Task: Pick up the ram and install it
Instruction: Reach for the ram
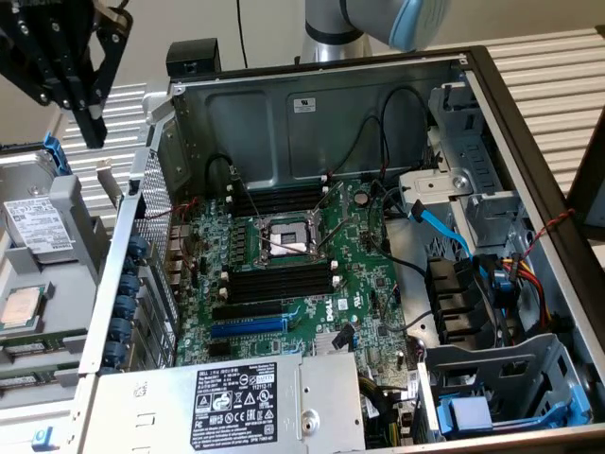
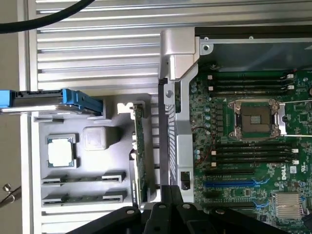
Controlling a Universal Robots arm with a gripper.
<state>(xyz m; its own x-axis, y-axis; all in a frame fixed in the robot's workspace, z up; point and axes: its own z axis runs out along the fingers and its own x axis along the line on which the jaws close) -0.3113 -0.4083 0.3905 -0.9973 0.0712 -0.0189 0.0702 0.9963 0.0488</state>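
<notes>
Exterior view: black robot gripper hangs high at the exterior view's left, above the flat grey plastic parts tray that lies outside the open grey metal computer case; fingers pressed together, nothing between them, well clear of the tray; a square silver processor chip lies in a tray pocket; inside the case, the green motherboard lies flat, with the square metal CPU socket at its middle; long black memory slots with white end clips run beside the socket; the blue expansion slot sits just beyond those slots, towards the grey power supply box with a black label.

Wrist view: the gripper looks down on tray and case edge together; the ram, two long thin green circuit-board sticks, sits in the tray's two long slots, below the processor chip; the closed fingertips are off to its right, not touching it; motherboard and memory slots lie past the wall.
</notes>
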